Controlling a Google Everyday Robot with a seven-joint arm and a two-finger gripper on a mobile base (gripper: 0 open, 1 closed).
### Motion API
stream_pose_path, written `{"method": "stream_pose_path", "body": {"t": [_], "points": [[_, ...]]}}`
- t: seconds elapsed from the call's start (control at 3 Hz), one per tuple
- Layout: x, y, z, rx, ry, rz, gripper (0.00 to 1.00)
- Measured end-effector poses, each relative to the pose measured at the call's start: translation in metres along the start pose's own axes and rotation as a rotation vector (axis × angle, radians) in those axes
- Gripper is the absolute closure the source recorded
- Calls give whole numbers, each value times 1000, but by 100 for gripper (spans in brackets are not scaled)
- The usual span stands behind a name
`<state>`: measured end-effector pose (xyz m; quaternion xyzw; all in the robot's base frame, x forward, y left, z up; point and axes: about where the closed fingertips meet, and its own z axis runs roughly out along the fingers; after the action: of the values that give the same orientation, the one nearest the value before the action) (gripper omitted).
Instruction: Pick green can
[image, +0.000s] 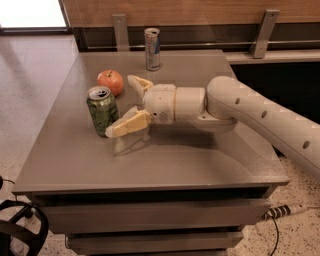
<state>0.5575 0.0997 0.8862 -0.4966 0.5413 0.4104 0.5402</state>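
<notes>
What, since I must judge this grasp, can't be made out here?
Camera view, all three:
1. Whether the open gripper, right of the green can, touches it: its near finger overlaps the can's base.
2. Tall can's label: too small.
3. Arm's base: cut off by right edge.

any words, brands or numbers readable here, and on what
No text can be read.
green can: markings, too blurred to read.
silver and blue can: print too blurred to read.
gripper, open just right of the green can: no label visible.
apple and table: no text.
</notes>
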Motion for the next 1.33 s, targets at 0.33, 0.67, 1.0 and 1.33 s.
{"method": "stream_pose_path", "body": {"t": [0.33, 0.67, 1.0, 1.33], "points": [[-3, 8, 17, -24, -15, -21, 1], [-5, 13, 26, -42, -17, -35, 23], [-6, 15, 29, -47, -18, -36, 54], [-7, 16, 30, -51, -19, -37, 77]]}}
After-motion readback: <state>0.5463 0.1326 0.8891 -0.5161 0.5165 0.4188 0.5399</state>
